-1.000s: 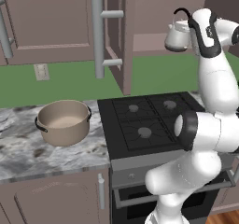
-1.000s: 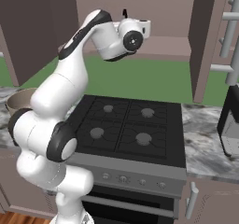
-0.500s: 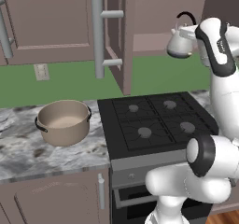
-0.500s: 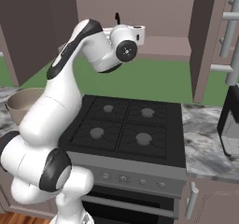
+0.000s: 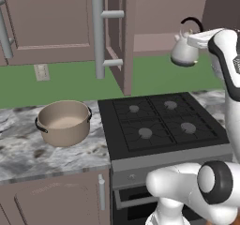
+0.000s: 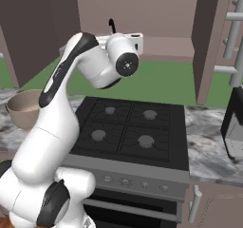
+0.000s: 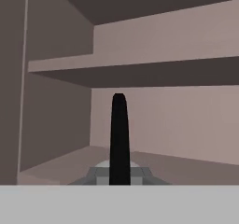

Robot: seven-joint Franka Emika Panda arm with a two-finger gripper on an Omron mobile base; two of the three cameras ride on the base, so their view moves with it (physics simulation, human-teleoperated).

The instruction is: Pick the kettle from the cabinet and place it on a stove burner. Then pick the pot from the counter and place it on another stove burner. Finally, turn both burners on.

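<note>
You've got the jaws clamped tight on the thin black handle [image 7: 119, 139] of the kettle [image 5: 184, 52], which hangs just below them, out of the cabinet [image 7: 60, 120], looking light, rigid and prone to swing from that 1 slim arch.

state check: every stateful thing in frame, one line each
kettle: held by its handle, in the air, clear of the cooktop
gripper: shut on the kettle handle
pot: empty, upright on the counter
cabinet: door open
burners: bare, no flame seen
</note>
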